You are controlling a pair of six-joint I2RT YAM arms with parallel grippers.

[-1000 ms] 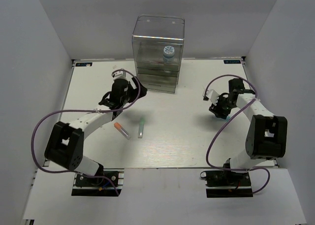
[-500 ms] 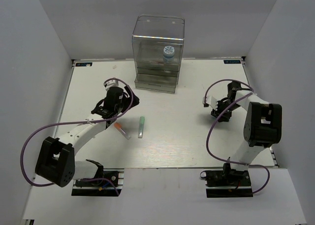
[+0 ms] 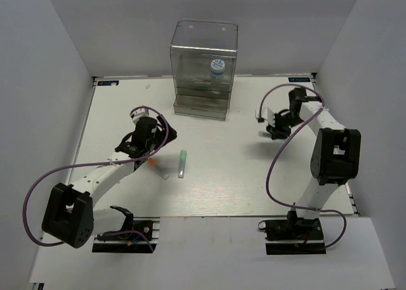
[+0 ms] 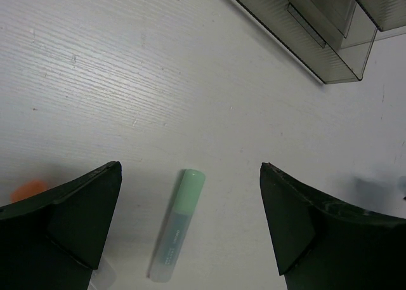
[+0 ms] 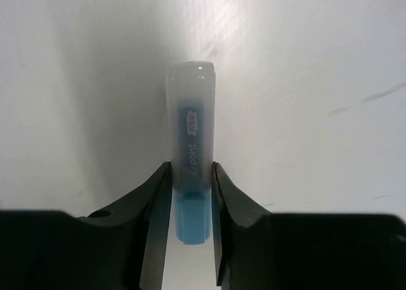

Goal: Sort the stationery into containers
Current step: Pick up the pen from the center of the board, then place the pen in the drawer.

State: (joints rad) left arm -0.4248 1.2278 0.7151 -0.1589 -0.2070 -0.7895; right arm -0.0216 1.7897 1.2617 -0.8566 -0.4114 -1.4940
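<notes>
At the right of the white table (image 3: pixel 241 176), the right gripper (image 5: pixel 191 169) pinches a light-blue plastic marker (image 5: pixel 190 112) by the barrel, a finger pressed against each side. The step in hand looks like the pick-up. Next the marker has to be carried well across to the tall clear plastic drawer cabinet (image 3: pixel 203 49) at the far edge, where a round blue-white patterned roll (image 3: pixel 217 68) already sits.

The marker's long axis runs straight out from the wrist. Its solid blue end is nearest the camera and its pale translucent end points away (it has left the table).

The left gripper (image 4: pixel 189 176) hangs spread wide above a mint-green marker (image 4: pixel 177 226). That marker lies flat with its green cap pointing toward the cabinet. An orange-capped marker (image 4: pixel 28 190) lies just beside the left gripper's finger.
</notes>
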